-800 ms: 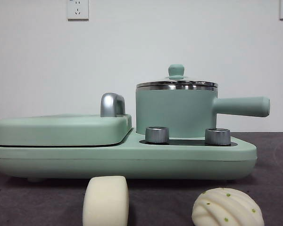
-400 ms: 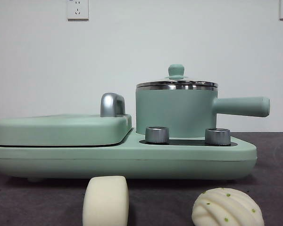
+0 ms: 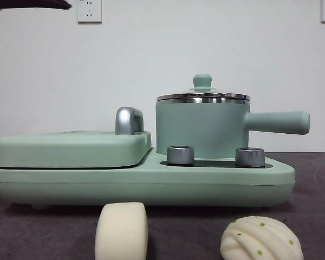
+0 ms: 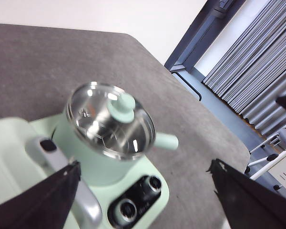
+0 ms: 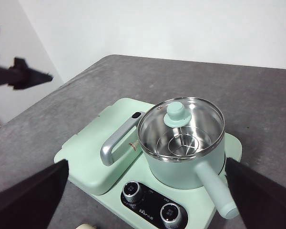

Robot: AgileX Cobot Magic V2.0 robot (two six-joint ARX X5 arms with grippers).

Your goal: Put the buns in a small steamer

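The small steamer (image 3: 202, 127) stands on the right half of a mint-green cooker base, its glass lid on and its long handle pointing right. Two buns lie on the table in front of the base: a smooth block (image 3: 122, 232) and a ridged dome with green dots (image 3: 261, 239). My left gripper (image 4: 144, 166) hovers open high up to the left of the steamer (image 4: 107, 131), nothing between its jaws. My right gripper (image 5: 144, 162) is also open and empty, high up to the right of the steamer (image 5: 181, 143). A black arm tip (image 3: 30, 4) shows at the top left of the front view.
A flat mint-green griddle (image 3: 70, 149) with a chrome handle (image 3: 129, 120) fills the left half of the base. Two steel knobs (image 3: 180, 155) sit in front of the pot. The other arm's gripper (image 5: 19, 76) shows off to the side in the right wrist view.
A black arm tip has come into the front view's top left corner. The buns, the steamer and its lid have not moved.
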